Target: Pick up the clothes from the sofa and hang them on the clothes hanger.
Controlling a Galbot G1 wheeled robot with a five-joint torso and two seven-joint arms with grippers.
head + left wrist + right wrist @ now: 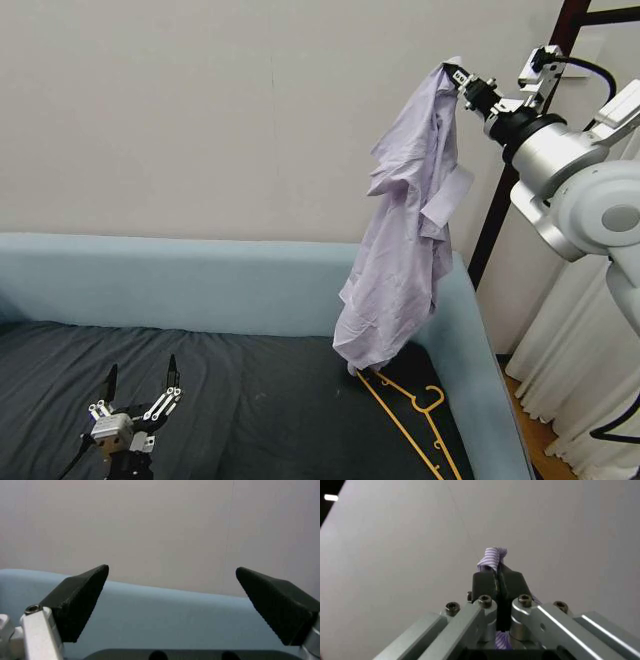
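A lilac striped shirt (405,230) hangs high above the sofa's right end, held at its top by my right gripper (455,78), which is shut on the fabric. In the right wrist view a bunch of the striped shirt (492,555) pokes out past the closed fingers (485,583). A yellow clothes hanger (415,415) lies on the dark seat beneath the shirt's hem. My left gripper (140,380) stands open low over the seat at the front left; its two black fingers (77,600) are spread wide with nothing between them.
The light blue sofa (200,285) has a dark grey seat (260,400). A dark rack post (525,140) rises behind my right arm, with white curtain (580,360) at the right. The plain wall stands behind.
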